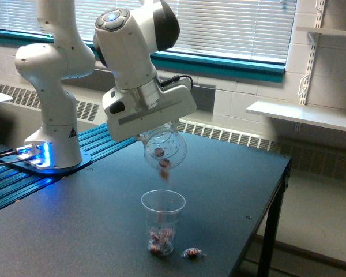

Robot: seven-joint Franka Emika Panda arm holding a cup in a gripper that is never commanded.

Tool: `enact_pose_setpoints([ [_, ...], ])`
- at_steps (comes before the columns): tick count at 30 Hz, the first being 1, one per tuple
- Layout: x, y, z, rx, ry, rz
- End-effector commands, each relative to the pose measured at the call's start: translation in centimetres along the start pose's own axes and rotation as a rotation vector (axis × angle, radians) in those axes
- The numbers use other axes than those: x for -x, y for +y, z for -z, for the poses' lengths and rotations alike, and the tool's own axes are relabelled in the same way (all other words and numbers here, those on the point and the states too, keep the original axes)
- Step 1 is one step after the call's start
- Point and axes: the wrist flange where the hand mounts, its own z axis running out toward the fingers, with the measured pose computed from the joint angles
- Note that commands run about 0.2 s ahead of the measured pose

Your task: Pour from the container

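Note:
The container (166, 148), a small clear smooth-walled cup, hangs tipped steeply under the white wrist with its round rim facing down and toward the camera. My gripper (155, 135) is shut on it, its fingers mostly hidden behind the hand. One or two red-and-white wrapped candies (160, 153) sit at its rim and one candy (164, 165) is falling. Right below stands a taller tapered clear cup (162, 222) on the dark table (75, 219), with several candies (160, 238) in its bottom.
One wrapped candy (191, 253) lies on the table just to the exterior view's right of the tall cup. The arm's white base (52, 138) stands on a blue-lit rail at the left. The table's edge (271, 213) runs along the right.

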Motion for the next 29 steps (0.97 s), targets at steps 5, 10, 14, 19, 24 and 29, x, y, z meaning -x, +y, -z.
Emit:
enact_pose_setpoints([
  [5, 0.3, 0.1, 0.5, -0.030, -0.044, -0.015],
  [10, 0.3, -0.1, 0.7, -0.050, -0.050, -0.025],
  [14, 0.3, -0.1, 0.4, -0.045, -0.027, -0.028],
  [19, 0.4, 0.0, 0.0, -0.035, -0.003, -0.029],
  [24, 0.5, -0.2, 0.0, -0.033, 0.018, -0.031],
  [29, 1.1, -0.5, -0.5, -0.015, 0.034, -0.014],
])
